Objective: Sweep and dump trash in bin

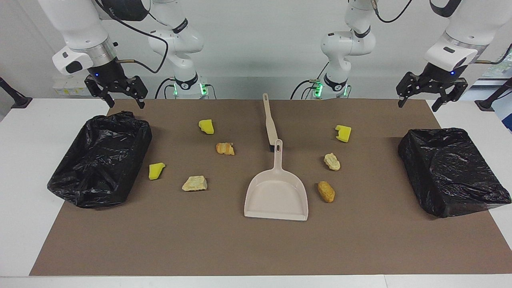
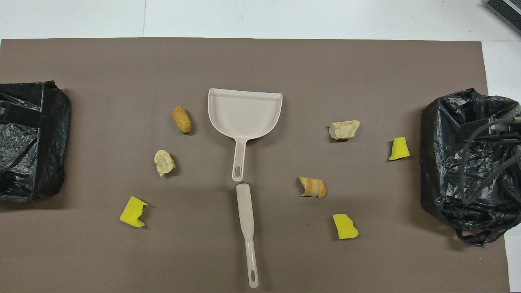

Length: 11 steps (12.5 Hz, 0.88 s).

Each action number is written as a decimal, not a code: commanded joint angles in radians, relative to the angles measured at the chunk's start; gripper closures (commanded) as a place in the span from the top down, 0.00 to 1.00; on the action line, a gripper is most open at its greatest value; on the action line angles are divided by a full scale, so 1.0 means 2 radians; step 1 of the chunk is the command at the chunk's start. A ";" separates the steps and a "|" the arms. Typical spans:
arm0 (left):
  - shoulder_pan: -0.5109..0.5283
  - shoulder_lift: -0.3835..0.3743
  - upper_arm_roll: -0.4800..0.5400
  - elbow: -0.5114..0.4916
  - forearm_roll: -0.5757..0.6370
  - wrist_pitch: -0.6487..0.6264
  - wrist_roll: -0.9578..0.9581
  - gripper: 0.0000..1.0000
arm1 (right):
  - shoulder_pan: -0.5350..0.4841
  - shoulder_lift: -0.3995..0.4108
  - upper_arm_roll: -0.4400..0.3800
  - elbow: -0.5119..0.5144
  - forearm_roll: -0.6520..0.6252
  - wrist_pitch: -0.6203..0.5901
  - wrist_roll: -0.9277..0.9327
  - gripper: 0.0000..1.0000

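Trash lies scattered on the brown mat: yellow sponge pieces (image 1: 206,126) (image 1: 344,133) (image 1: 156,171) and tan bread lumps (image 1: 225,149) (image 1: 195,183) (image 1: 332,161) (image 1: 326,191). At mid-mat sits the beige dustpan (image 1: 277,196) (image 2: 244,112), handle toward the robots. The beige brush (image 1: 271,124) (image 2: 247,219) lies in line with it, nearer to the robots. A black-bagged bin stands at each end, one (image 1: 80,188) (image 2: 468,162) at the right arm's end, one (image 1: 452,168) (image 2: 28,142) at the left arm's. My right gripper (image 1: 125,105) and left gripper (image 1: 417,106) hang open and empty above the two bins.
White table (image 1: 28,200) borders the mat on all sides but the robots'. A cable (image 2: 476,162) from the right arm shows over the bin at that end in the overhead view. Black stands (image 1: 16,98) sit at the table's corners nearest the robots.
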 commanded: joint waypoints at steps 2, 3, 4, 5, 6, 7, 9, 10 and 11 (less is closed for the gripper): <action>0.000 0.001 0.000 0.010 -0.006 -0.013 0.001 1.00 | 0.001 -0.002 -0.002 0.001 0.001 0.003 -0.008 1.00; -0.002 -0.001 0.000 0.006 -0.004 -0.016 0.003 1.00 | 0.001 -0.002 -0.002 0.001 0.001 0.003 -0.008 1.00; -0.003 -0.011 0.000 -0.007 -0.004 -0.016 0.003 1.00 | 0.001 -0.002 -0.002 0.001 0.001 0.003 -0.008 1.00; -0.004 -0.019 0.000 -0.023 -0.005 -0.012 0.001 1.00 | 0.001 -0.002 -0.002 0.001 0.001 0.003 -0.008 1.00; -0.004 -0.026 0.000 -0.031 -0.005 -0.017 -0.001 1.00 | 0.001 -0.002 -0.002 0.001 0.001 0.002 -0.008 1.00; -0.004 -0.034 0.000 -0.044 -0.005 -0.016 -0.001 1.00 | 0.001 -0.002 -0.002 0.001 0.001 0.003 -0.008 1.00; -0.015 -0.068 -0.004 -0.096 -0.005 -0.017 -0.012 1.00 | -0.004 -0.002 -0.006 0.000 -0.009 0.001 -0.008 1.00; -0.027 -0.097 -0.006 -0.143 -0.005 -0.007 -0.018 1.00 | -0.005 -0.002 -0.009 0.000 -0.008 0.000 -0.008 1.00; -0.043 -0.122 -0.007 -0.186 -0.005 0.000 -0.020 1.00 | -0.007 -0.002 -0.009 0.001 -0.009 0.001 -0.010 1.00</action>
